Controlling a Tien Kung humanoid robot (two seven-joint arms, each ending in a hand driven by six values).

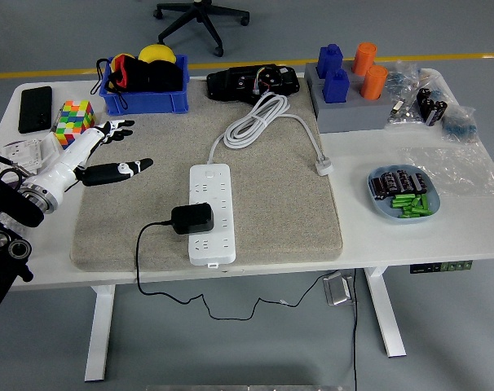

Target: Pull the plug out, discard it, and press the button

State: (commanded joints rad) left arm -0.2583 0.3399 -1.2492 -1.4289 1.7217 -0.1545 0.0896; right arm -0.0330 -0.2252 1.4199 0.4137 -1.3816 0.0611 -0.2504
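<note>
The left hand, fingers spread and empty, hovers left of the strip; gripping the black plug squarely should free it cleanly.

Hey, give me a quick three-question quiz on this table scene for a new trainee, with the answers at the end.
1. True or false: the black plug adapter is seated in the white power strip.
2. Which robot hand is in view, and does it hold anything?
3. Multiple choice: the power strip lies on A) the bare white table, B) the beige felt mat, C) the blue plastic bin.

Key
1. True.
2. The left robot hand, at the mat's left edge; its fingers are spread and hold nothing. The right is out of view.
3. B.
</note>
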